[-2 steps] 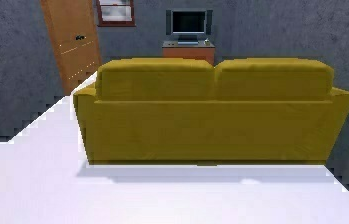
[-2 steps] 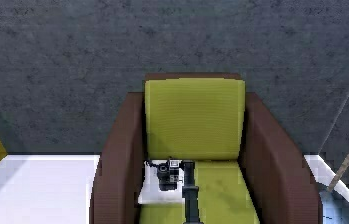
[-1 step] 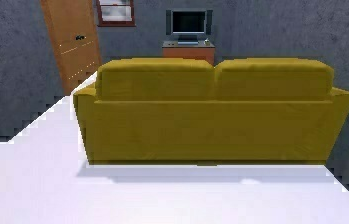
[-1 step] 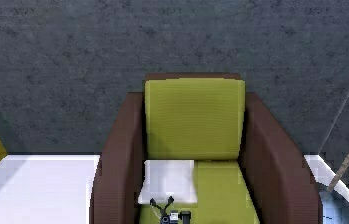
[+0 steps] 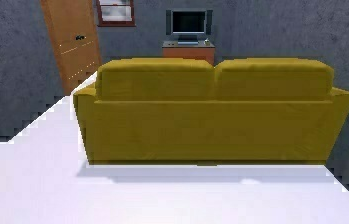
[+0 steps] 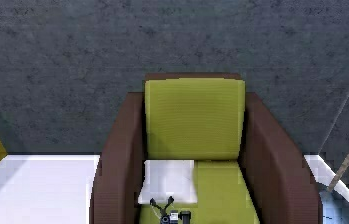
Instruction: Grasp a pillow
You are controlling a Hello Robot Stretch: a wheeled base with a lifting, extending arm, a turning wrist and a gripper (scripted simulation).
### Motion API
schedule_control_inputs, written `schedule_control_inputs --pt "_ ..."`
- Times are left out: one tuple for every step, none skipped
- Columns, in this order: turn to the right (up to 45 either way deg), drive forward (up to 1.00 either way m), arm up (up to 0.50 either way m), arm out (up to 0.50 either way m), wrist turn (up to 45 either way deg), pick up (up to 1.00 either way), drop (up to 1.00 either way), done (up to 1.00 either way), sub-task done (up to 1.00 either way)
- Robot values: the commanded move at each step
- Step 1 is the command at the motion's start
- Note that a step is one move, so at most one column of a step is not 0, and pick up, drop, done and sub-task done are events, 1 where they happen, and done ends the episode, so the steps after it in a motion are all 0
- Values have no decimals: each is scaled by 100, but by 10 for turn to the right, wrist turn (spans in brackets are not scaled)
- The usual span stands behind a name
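A light grey, square pillow (image 6: pixel 170 178) lies on the left part of the seat of an armchair (image 6: pixel 122 160) with dark brown arms and olive-green cushions. This is in the arm side view, where the chair faces me from the middle of the picture. My gripper (image 6: pixel 166 209) shows as a small dark shape at the bottom edge, just below the pillow's near edge. I cannot tell whether it holds anything, or whether it touches the pillow.
A dark grey wall stands behind the armchair. A thin pole (image 6: pixel 346 150) leans at the arm side view's right. The forward view has the back of a mustard sofa (image 5: pixel 212 120) close ahead. Beyond it are a wooden door (image 5: pixel 72 40), a framed picture (image 5: pixel 115 12) and a television (image 5: pixel 189 24) on a stand.
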Motion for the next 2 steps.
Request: schedule_control_inputs --pt "0 0 10 0 0 0 0 0 0" --pt "0 0 0 0 0 0 0 100 0"
